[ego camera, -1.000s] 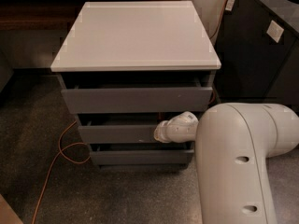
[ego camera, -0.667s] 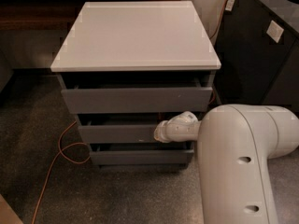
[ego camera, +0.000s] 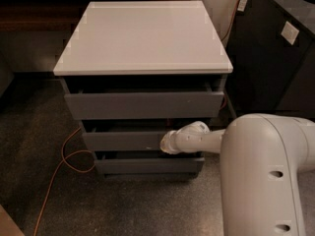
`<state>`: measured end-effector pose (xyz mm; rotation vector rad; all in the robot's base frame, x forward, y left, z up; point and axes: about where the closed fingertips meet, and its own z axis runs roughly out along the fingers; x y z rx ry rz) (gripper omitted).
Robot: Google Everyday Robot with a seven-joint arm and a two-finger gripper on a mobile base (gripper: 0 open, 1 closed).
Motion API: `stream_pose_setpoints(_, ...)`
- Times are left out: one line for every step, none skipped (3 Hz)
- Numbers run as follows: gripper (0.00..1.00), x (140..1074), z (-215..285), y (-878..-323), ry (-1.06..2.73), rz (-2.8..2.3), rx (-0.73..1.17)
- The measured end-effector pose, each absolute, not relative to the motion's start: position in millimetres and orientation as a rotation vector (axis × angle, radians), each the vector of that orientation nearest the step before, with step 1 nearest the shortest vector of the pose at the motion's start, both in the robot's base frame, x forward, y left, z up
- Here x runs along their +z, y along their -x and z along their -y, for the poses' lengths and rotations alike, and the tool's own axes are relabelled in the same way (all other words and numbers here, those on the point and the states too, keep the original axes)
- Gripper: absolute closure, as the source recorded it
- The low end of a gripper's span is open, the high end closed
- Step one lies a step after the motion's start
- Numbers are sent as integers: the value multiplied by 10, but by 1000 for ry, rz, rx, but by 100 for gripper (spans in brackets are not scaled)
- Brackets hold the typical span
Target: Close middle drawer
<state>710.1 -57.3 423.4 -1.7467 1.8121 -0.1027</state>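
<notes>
— Where is the gripper (ego camera: 167, 142)?
— At the end of the white arm (ego camera: 256, 176), which comes in from the near right; the gripper is low in front of the cabinet (ego camera: 142, 38), and its tip appears to touch the front of the middle drawer (ego camera: 123, 140), right of that front's centre
— Is it clamped on anything?
— I cannot tell; it shows only as a rounded white end pointing left, and how it is set does not show
— And the middle drawer itself?
— It is the second of three dark-grey fronts under the white top surface, flat and without a handle; a dark gap runs along above it, and the right part of the front is hidden behind the arm; whether it is pushed fully in I cannot tell
— What about the other two?
— The top drawer (ego camera: 142, 104) sits just above, with a dark gap between its front and the white top; the bottom drawer (ego camera: 147, 165) sits just below, close to the floor (ego camera: 29, 132)
— Anything else around?
— An orange cable (ego camera: 62, 154) loops on the speckled floor left of the cabinet and trails toward the near edge; a dark unit (ego camera: 266, 68) stands to the right of the cabinet, with a pale label (ego camera: 290, 32) on its side
</notes>
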Motion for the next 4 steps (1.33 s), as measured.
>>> stream_pose_setpoints(17,4298,469,-6896,1746,-1789,-58)
stream_pose_setpoints(0,4387,386,-6707,1755,-1763,-24)
stream_pose_setpoints(0,4509,306,-6513,1773,-1734,8)
stream_pose_setpoints(0,4528,282,-6486,1775,-1727,14)
